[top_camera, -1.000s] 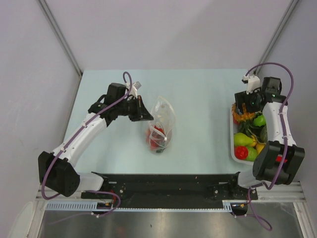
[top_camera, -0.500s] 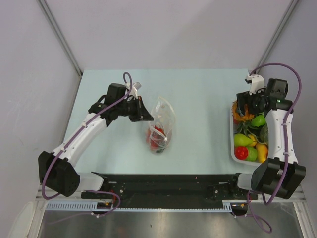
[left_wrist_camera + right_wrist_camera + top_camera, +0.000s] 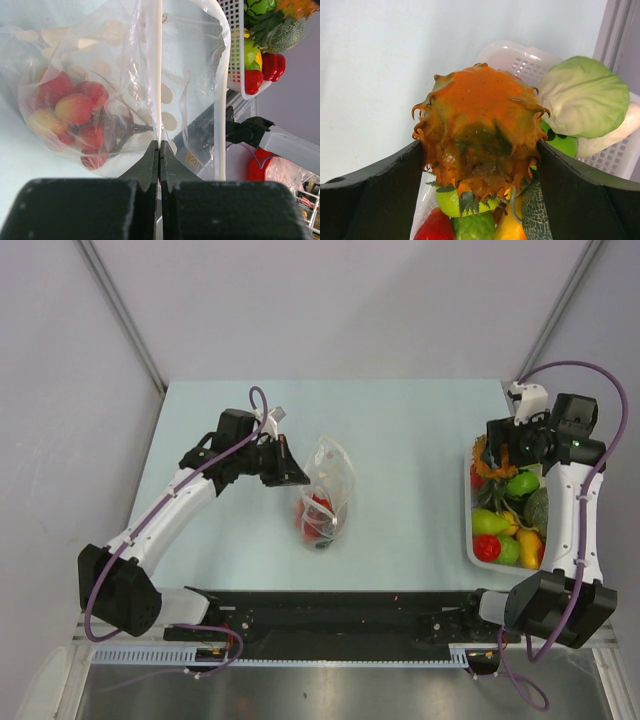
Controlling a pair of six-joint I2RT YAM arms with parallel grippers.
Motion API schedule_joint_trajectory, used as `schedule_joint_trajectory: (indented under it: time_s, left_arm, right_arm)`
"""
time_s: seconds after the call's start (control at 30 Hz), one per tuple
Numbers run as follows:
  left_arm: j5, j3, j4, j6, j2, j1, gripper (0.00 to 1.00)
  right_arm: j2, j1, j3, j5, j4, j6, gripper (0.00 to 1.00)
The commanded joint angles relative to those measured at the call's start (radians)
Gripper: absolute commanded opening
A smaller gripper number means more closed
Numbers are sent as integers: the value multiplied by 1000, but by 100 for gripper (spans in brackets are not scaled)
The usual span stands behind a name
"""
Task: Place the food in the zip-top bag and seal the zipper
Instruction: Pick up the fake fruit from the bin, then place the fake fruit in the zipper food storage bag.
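Observation:
The zip-top bag [image 3: 328, 490] lies mid-table with red berries [image 3: 70, 100] inside. My left gripper [image 3: 160, 145] is shut on the bag's mouth edge, pinching the white zipper [image 3: 159, 75] strip, and the mouth gapes to the right of it. In the top view that left gripper [image 3: 295, 472] sits at the bag's left side. My right gripper [image 3: 480, 150] is closed wide around the orange ruffled piece [image 3: 480, 115], both fingers touching its sides. It hangs over the far end of the tray, where the orange ruffled piece [image 3: 490, 468] shows beside the right gripper [image 3: 500, 455].
The white tray [image 3: 468, 540] at the table's right edge holds more food: a green apple [image 3: 522, 483], a yellow-green pear [image 3: 488, 522], a red pepper [image 3: 487, 547] and a pale green cabbage piece [image 3: 585, 97]. The table's right edge runs just past the tray.
My right arm has risen with the orange piece in its jaws. The left arm and the bag have not moved.

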Motion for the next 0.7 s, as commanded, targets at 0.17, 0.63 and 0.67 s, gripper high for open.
schedule_joint_trajectory:
  time_s: [0.17,0.63,0.67]
  left_arm:
    - [19,-6,29,-4,4,-6,0]
    - [36,-4,36,-18,6,-6,0]
    - [34,-6,38,-21,4,-5,0]
  right_arm:
    - [-10,-8,253,-148,-43,123,2]
    - [34,305,405,-387,235,508,0]
    - [37,380,399,-379,271,532,0]
